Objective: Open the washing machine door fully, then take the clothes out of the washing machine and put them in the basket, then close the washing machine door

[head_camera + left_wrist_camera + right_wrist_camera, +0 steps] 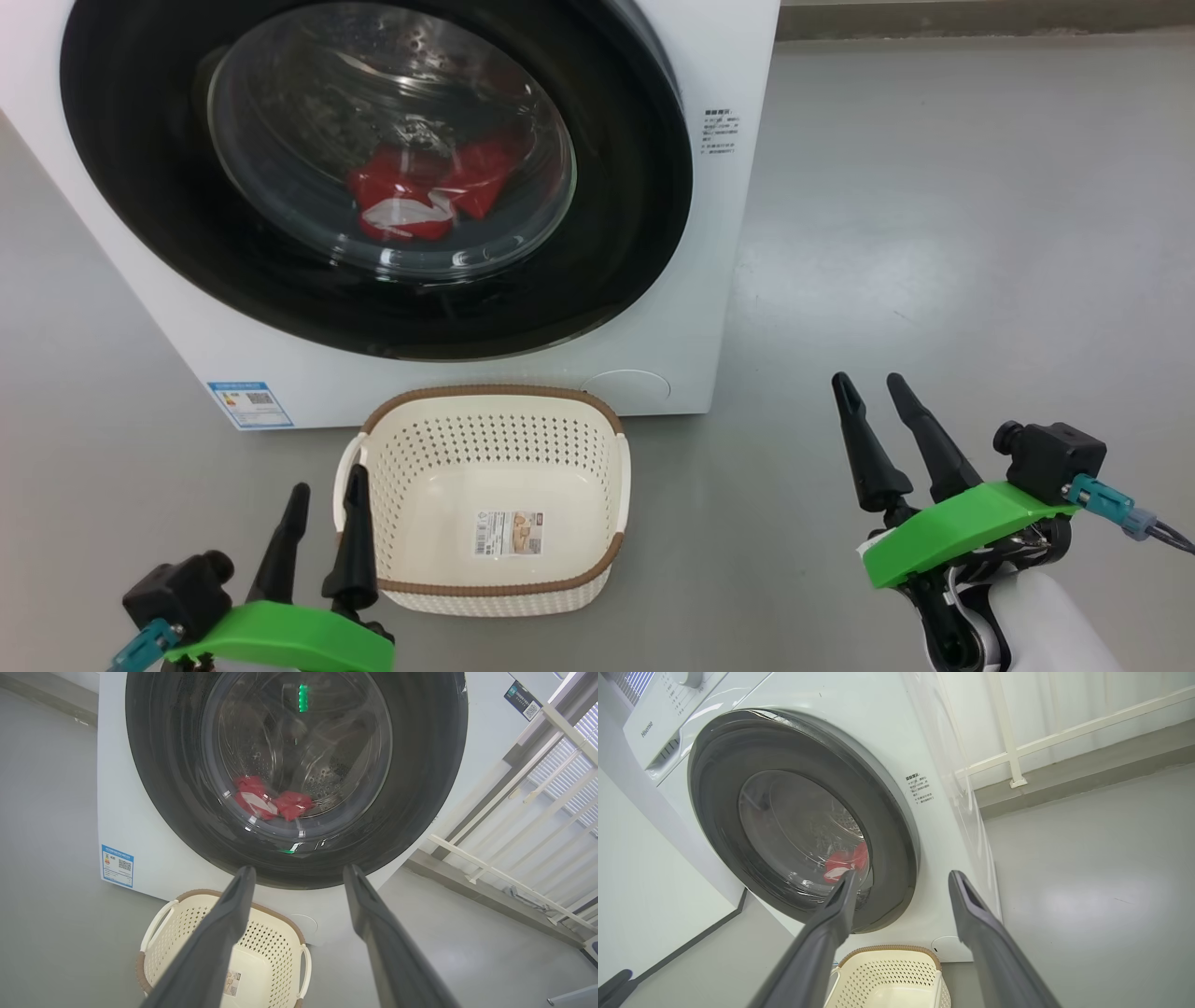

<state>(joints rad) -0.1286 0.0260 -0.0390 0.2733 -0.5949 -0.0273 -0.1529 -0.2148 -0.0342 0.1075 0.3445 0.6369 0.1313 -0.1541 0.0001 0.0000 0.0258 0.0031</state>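
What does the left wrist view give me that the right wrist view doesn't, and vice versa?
Left wrist view: the blue label on the washing machine and the paper label in the basket. Right wrist view: the control panel with dial, and printed text beside the washing machine door. Both: door shut, red clothes inside, basket in front, own fingers apart (left end effector, right end effector).
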